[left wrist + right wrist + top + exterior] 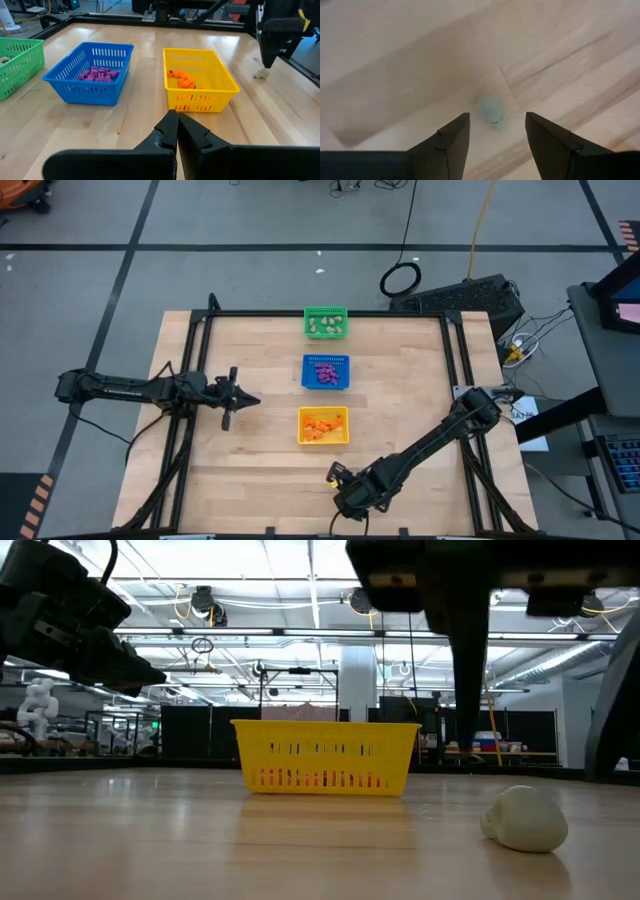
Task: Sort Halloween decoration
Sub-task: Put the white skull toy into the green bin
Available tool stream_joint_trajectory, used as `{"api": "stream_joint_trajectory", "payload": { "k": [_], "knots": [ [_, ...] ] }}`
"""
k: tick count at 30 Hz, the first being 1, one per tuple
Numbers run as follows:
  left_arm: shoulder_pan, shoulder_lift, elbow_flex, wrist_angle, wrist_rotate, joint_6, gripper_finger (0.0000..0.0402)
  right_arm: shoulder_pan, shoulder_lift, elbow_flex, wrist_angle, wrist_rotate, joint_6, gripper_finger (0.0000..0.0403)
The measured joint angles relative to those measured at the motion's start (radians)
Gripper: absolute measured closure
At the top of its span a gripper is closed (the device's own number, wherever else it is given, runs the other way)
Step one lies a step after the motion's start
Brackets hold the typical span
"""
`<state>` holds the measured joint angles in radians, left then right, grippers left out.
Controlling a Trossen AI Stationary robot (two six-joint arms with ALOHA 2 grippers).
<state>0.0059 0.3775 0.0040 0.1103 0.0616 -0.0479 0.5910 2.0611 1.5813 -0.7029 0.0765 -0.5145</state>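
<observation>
Right end effector fingers apart above pale wood bench; pale trinket lies between fingers, untouched; workshop behind.

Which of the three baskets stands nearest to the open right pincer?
The yellow basket, holding orange trinkets. It is the last in the row; the blue basket and green basket stand farther from the right pincer.

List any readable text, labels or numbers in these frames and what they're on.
None readable.
Left arm: a pale marking runs along the link in the high view, too small to read.
Yellow basket, blue basket, green basket: no labels seen.
Pale trinket on the table: no marking.
</observation>
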Motion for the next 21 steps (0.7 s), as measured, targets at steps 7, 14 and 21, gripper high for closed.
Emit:
{"api": "stream_joint_trajectory", "payload": {
  "k": [7, 14, 21],
  "knots": [
    [0.000, 0.000, 0.000, 0.000, 0.000, -0.024, 0.0391, -0.021, -0.001, 0.000, 0.020, -0.049, -0.032, 0.0224],
    [0.000, 0.000, 0.000, 0.000, 0.000, -0.024, 0.0391, -0.038, 0.016, 0.000, 0.028, -0.084, -0.033, 0.0225],
    [0.000, 0.000, 0.000, -0.001, 0.001, -0.024, 0.0391, -0.041, 0.064, -0.001, 0.033, -0.106, -0.093, 0.0225]
  ]
}}
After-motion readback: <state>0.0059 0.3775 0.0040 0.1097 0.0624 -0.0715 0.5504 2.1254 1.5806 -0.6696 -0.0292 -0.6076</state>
